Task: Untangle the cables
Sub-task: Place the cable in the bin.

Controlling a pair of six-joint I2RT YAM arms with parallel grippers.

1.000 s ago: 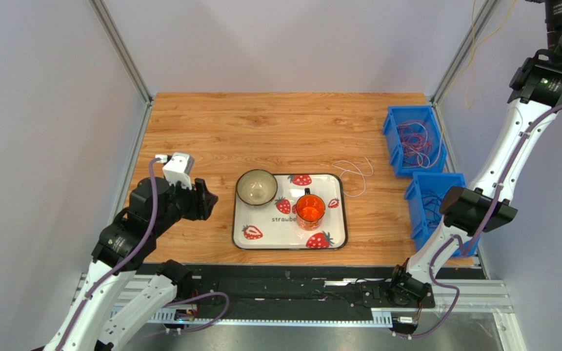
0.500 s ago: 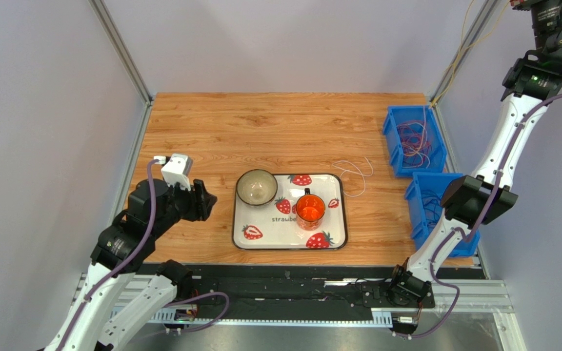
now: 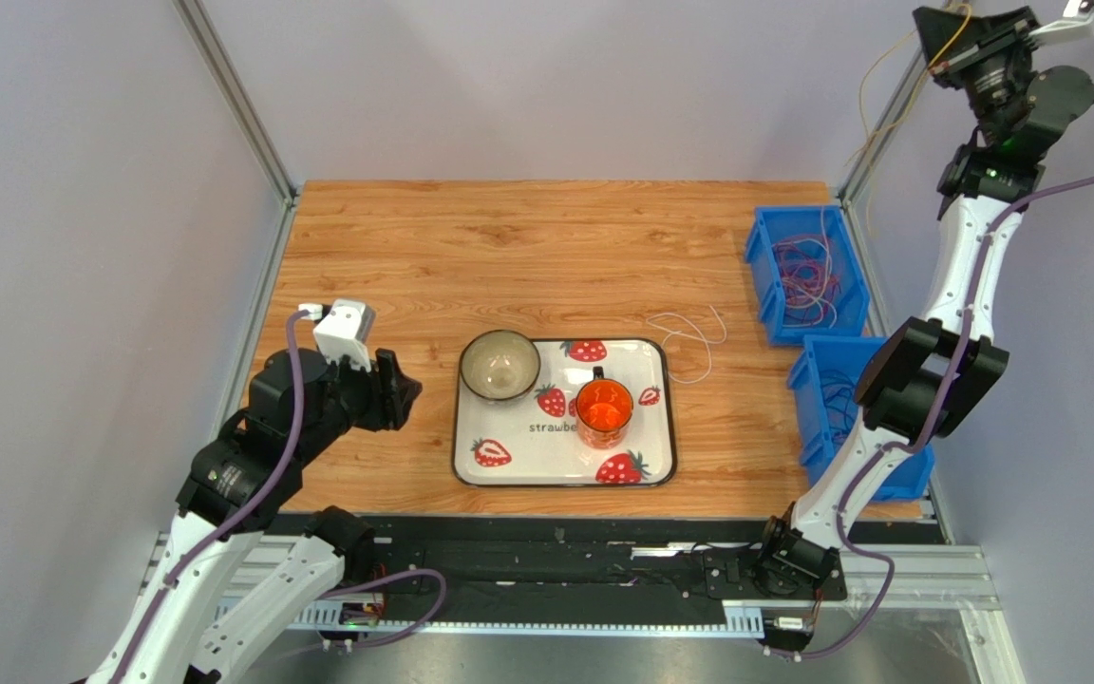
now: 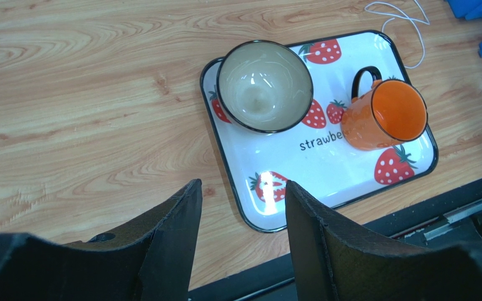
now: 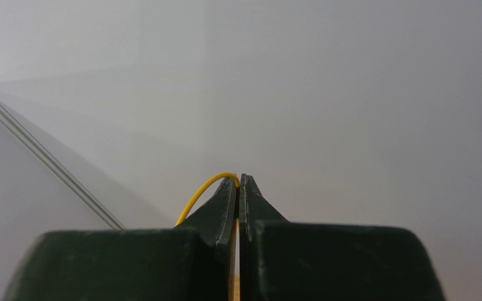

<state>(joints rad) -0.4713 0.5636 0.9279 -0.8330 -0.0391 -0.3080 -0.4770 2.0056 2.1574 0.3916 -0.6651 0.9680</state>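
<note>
I'm looking at a wooden surface (image 3: 510,242) with a strawberry-print tray (image 3: 564,458) lying near its front edge. Just beyond the tray's far right corner, a thin white cable (image 3: 691,327) lies loose on the wood. Further right of the tray, two blue bins (image 3: 757,264) (image 3: 831,349) sit one behind the other along the edge.

what lies where on the table (image 3: 510,257)

the tray (image 3: 553,453) holds a bowl (image 3: 499,365) at its back left, a mug (image 3: 603,408) right of it. a loose cable (image 3: 693,331) lies between tray and far bin (image 3: 760,264); the near bin (image 3: 817,374) sits before that, cables (image 3: 807,278) in both.
</note>
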